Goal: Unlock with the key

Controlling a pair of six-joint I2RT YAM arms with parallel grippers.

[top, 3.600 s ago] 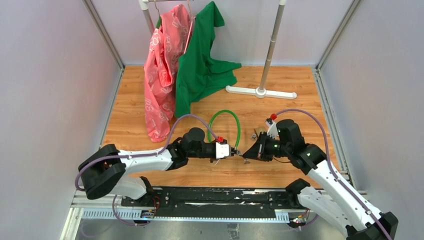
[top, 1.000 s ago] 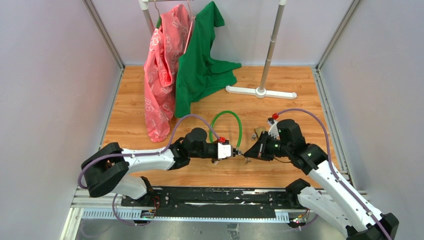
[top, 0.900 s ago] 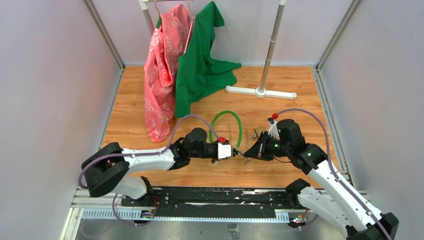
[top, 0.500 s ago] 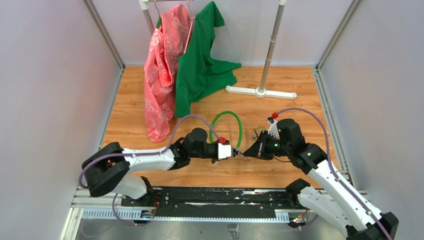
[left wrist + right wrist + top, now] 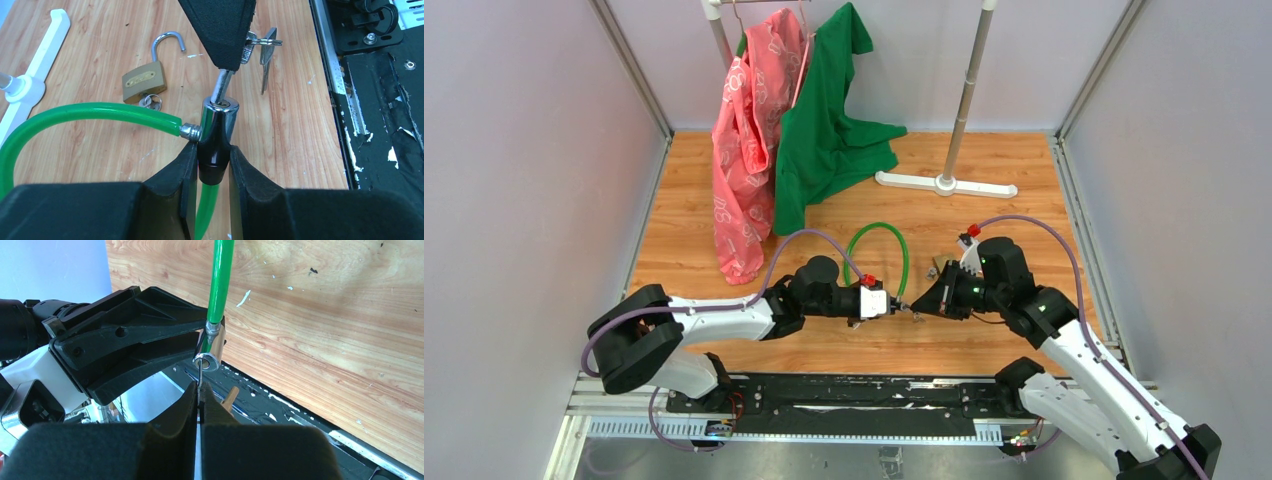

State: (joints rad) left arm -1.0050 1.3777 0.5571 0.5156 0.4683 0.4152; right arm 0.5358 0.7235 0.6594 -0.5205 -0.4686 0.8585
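Holds the green cable lock point(image 5: 90, 111) by its chrome barrel point(image 5: 218, 122) in the left gripper point(image 5: 210, 161), jaws partly closed. Pinches the key point(image 5: 220, 86) in the fully closed right gripper point(image 5: 200, 394), blade along the barrel's long axis, tip inside the keyhole point(image 5: 222, 103). Next, likely a twist about it.

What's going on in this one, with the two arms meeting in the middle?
The left gripper is clamped on the chrome-and-black lock body of the green cable lock. The right gripper pinches the key, whose blade is in the keyhole. The cable end is plugged into the lock body, so it is not yet unlocked. An open brass padlock lies nearby.
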